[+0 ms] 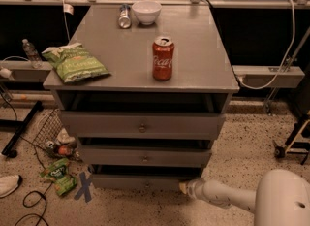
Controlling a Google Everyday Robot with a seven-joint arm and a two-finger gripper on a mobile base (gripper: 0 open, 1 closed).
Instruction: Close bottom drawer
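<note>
The bottom drawer (140,181) is the lowest of three grey drawers in the cabinet. It stands slightly pulled out, with a dark gap above its flat front. My gripper (185,187) is at the end of the white arm (223,196), low at the drawer front's right end, touching or nearly touching it. The middle drawer (145,157) and the top drawer (141,125) also stand partly out.
On the cabinet top sit a red cola can (162,58), a green chip bag (76,63), a white bowl (146,11) and a silver can (124,16). Litter, a wire basket (48,130) and cables lie on the floor at left. A blue X tape mark (85,187) is by the cabinet's lower left corner.
</note>
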